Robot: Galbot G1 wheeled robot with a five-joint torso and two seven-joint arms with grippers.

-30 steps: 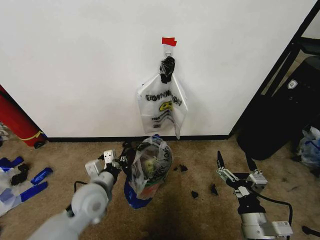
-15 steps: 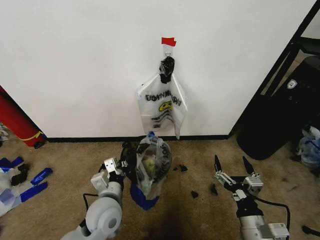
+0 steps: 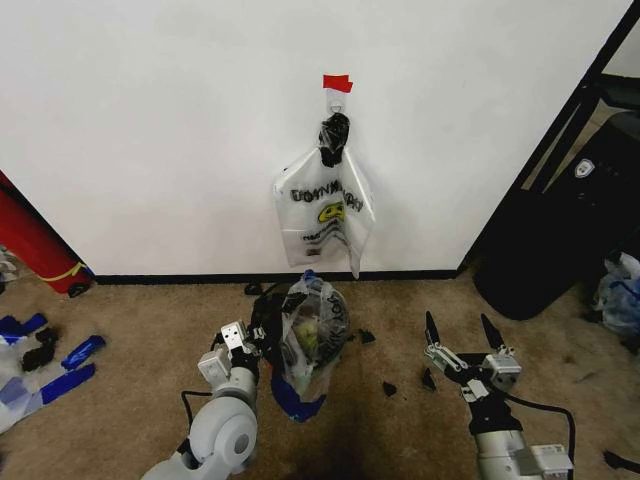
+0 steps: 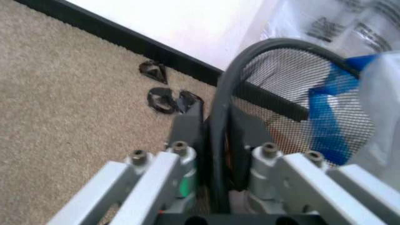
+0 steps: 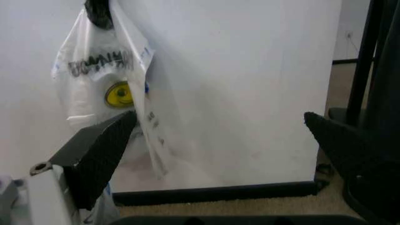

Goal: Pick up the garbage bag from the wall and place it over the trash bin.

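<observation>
Left gripper [image 3: 252, 345] pulled closer, jaws gripping trash bin [image 4: 275, 93] rim.

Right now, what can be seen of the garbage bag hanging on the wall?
The garbage bag is thin, clear-white crinkled plastic with black lettering and a yellow smiley. Its bunched top, wrapped in something dark, hangs from a small hook under a red tape piece on the white wall. It hangs limp, its bottom just above the black baseboard. No gripper touches it.

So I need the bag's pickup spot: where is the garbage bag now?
In the head view, the garbage bag hangs on the wall from a hook under red tape, above the trash bin.
</observation>
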